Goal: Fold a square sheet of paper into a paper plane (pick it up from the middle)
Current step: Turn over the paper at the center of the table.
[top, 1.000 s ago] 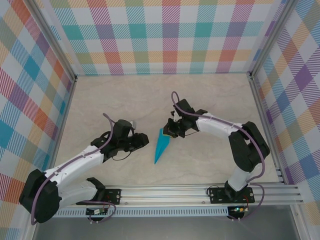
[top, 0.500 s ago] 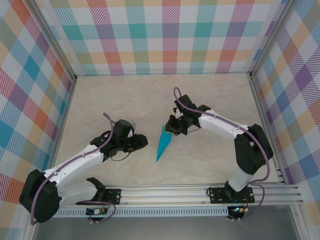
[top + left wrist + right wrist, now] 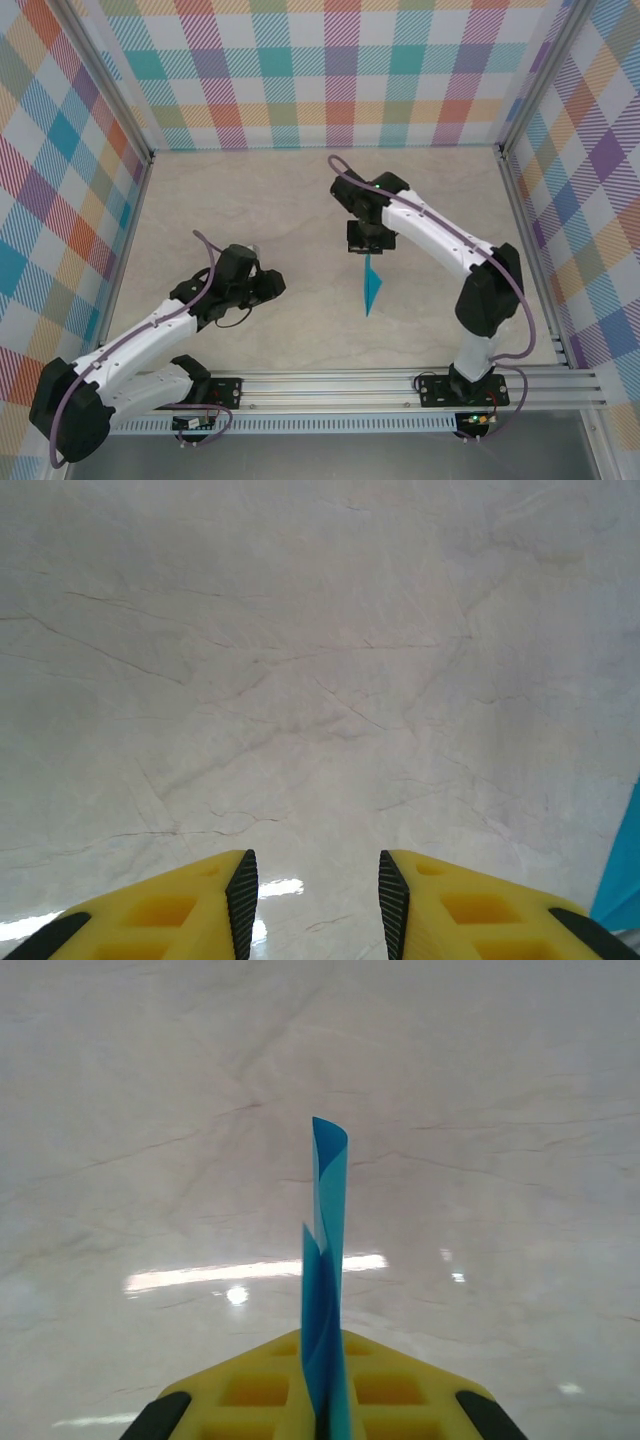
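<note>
The teal-blue paper plane hangs from my right gripper, its sharp point aimed toward the near edge of the table. The right wrist view has the folded paper plane standing edge-on, pinched between the shut yellow fingers. My left gripper hovers low over the marble table at centre left, well apart from the plane. Its yellow fingers stand open with bare table between the pads, and a sliver of the blue paper shows at the right edge.
The marble tabletop is walled by checked panels at the back and sides. An aluminium rail with both arm bases runs along the near edge.
My right gripper has carried the plane right and toward the back, turning it so the point faces the near edge. The left arm drew back a little to the left.
</note>
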